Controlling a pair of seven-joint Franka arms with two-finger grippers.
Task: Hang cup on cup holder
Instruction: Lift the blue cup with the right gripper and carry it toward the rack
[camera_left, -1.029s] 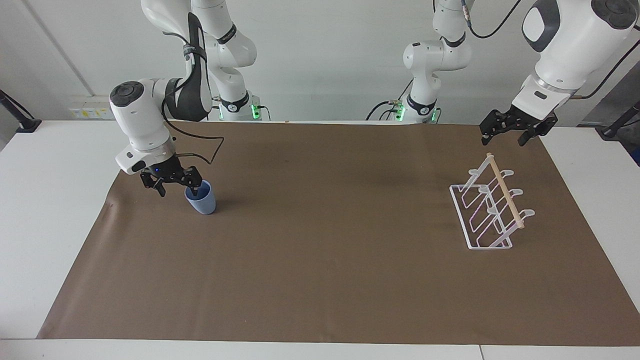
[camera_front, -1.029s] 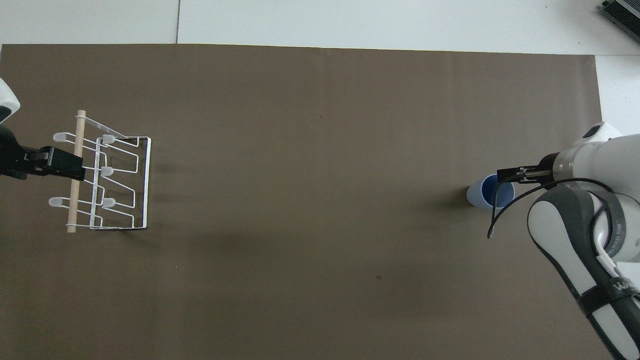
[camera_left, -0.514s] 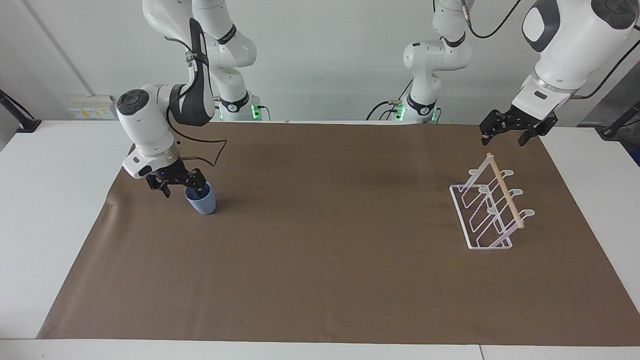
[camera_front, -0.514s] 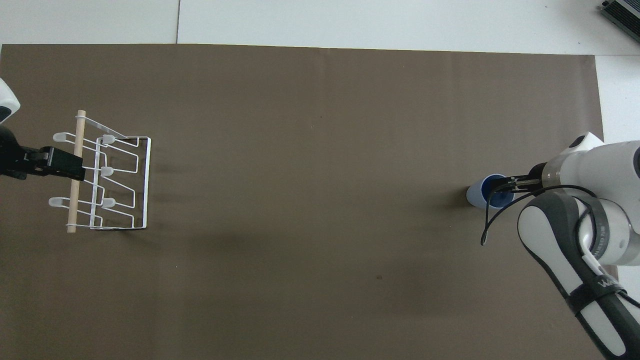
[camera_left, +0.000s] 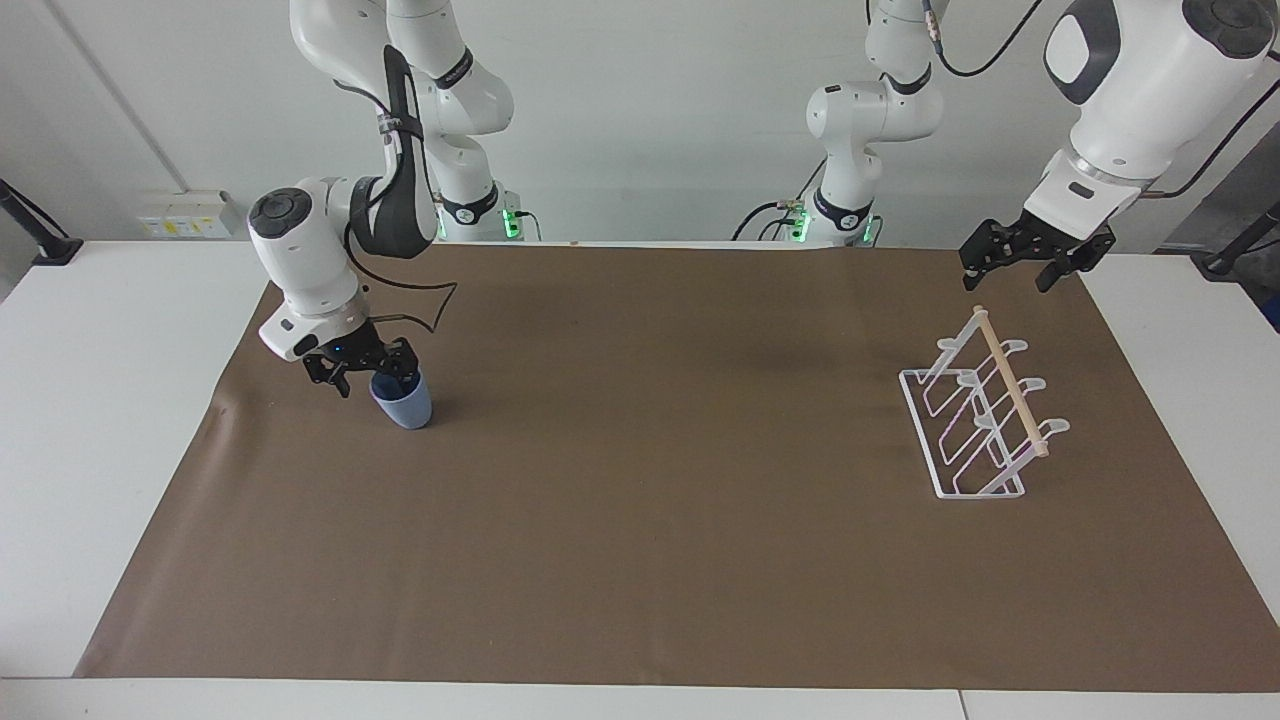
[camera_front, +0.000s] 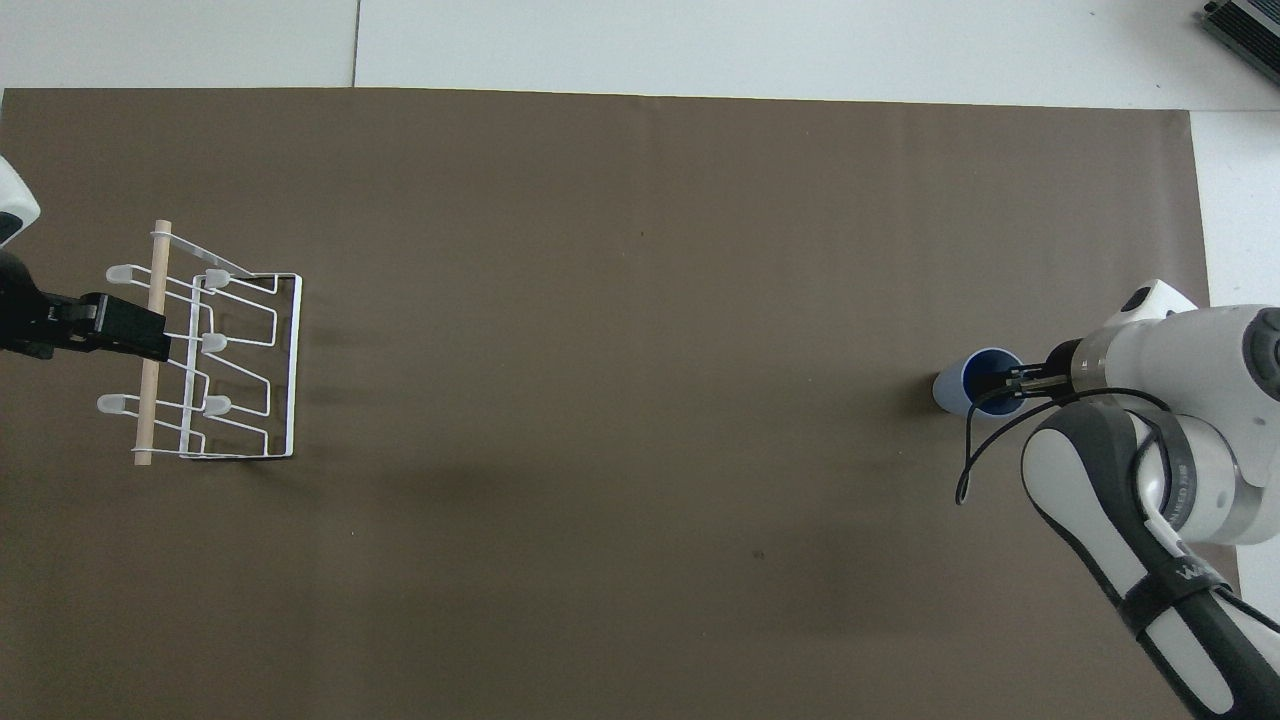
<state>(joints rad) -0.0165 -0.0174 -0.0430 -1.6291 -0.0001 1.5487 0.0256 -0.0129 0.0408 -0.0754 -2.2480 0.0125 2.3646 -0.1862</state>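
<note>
While the left gripper (camera_left: 1020, 262) hung spread above the cup holder (camera_left: 975, 420), the right gripper (camera_left: 375, 375) began to close at the cup's (camera_left: 403, 403) rim.

Facing view: high, facing robots. Overhead: steep down. Both share mat (camera_left: 640, 480).

A white worktop (camera_left: 110, 420) carries a large rectangular sheet of brown paper (camera_left: 640, 520) that covers most of its middle and leaves bare white margins at both arms' ends. On the paper, toward the right arm's end, stands a small light-blue tapered plastic cup (camera_left: 403, 402), mouth up. Well apart from it, toward the left arm's end, sits a white wire cup holder (camera_left: 975, 420) with a rectangular base, slanted looped prongs and a light wooden dowel (camera_left: 1010, 383) along its top.
</note>
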